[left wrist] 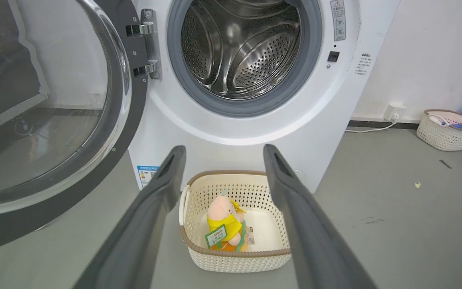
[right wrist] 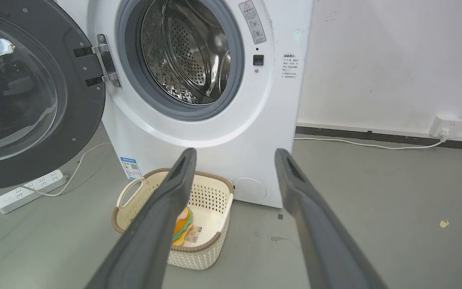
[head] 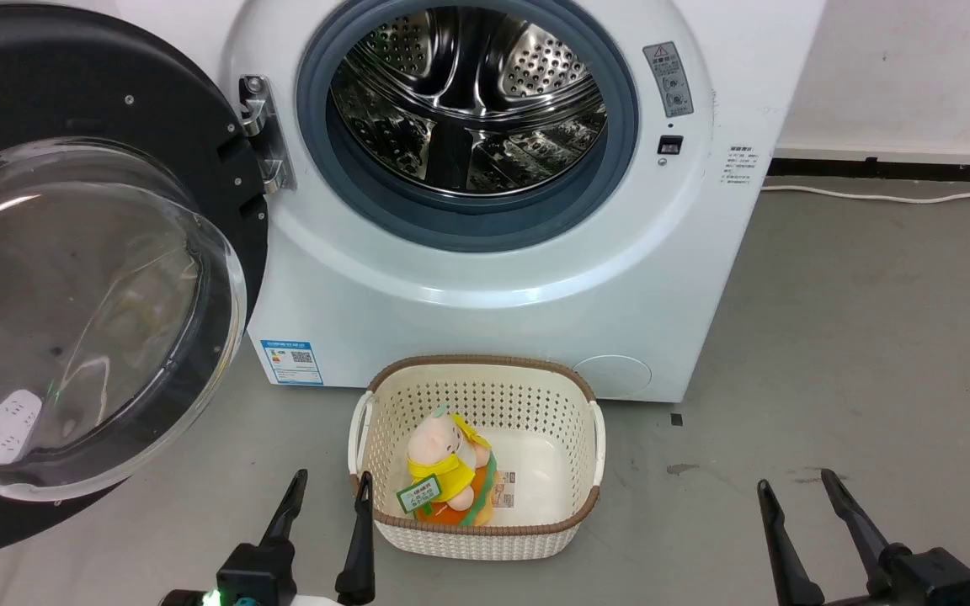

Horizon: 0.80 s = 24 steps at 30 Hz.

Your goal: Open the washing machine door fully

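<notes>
The washing machine [head: 704, 252] is a white front-loader with its steel drum [head: 468, 101] exposed inside a grey gasket. The washing machine door [head: 72, 311], glossy black with a bulging glass bowl, stands swung out wide to the left on its metal hinge [head: 266, 135]. In the left wrist view the washing machine door [left wrist: 42, 120] is on the left, and in the right wrist view the washing machine door [right wrist: 26, 92] is at the upper left. My left gripper [head: 329, 484] is open low at the bottom, right of the door and apart from it. My right gripper [head: 796, 488] is open at the lower right.
A cream perforated basket [head: 578, 471] with a plush toy [head: 447, 467] sits on the grey floor before the machine, between my grippers. A white power strip [right wrist: 30, 190] and cable lie under the door. Another basket [left wrist: 447, 130] stands by the wall, far right.
</notes>
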{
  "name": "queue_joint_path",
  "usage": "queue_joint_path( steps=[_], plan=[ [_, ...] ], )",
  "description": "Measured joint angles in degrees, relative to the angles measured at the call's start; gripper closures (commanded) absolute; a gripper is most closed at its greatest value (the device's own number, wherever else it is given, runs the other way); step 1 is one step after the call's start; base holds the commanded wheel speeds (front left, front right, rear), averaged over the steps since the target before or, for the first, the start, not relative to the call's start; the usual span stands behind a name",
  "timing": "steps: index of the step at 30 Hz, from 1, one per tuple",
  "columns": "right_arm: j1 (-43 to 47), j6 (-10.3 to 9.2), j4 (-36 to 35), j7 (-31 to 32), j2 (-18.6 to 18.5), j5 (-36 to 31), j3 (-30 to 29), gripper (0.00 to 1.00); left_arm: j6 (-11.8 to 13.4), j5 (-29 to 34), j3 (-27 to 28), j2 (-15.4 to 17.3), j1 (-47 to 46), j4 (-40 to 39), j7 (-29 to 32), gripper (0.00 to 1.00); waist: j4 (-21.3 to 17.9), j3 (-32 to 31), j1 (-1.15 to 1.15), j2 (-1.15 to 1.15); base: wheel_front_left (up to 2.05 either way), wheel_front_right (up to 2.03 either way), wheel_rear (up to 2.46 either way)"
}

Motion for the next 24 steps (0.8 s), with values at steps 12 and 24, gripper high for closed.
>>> queue_joint_path(
  steps=[12,24],
  plan=[
    [0.01,0.00,0.32,0.00,0.34,0.04,-0.54,0.00,-0.33,-0.01,0.07,-0.16,-0.03,0.08,0.00,0.00,0.24,-0.18,0.00,0.00,0.00,0.00,0.00],
    [-0.01,0.00,0.66,0.09,0.37,0.07,-0.52,1.00,-0.96,-0.02,0.23,-0.14,-0.02,0.10,0.11,1.00,0.13,-0.28,0.00,0.00,0.00,0.00,0.00]
  ],
)
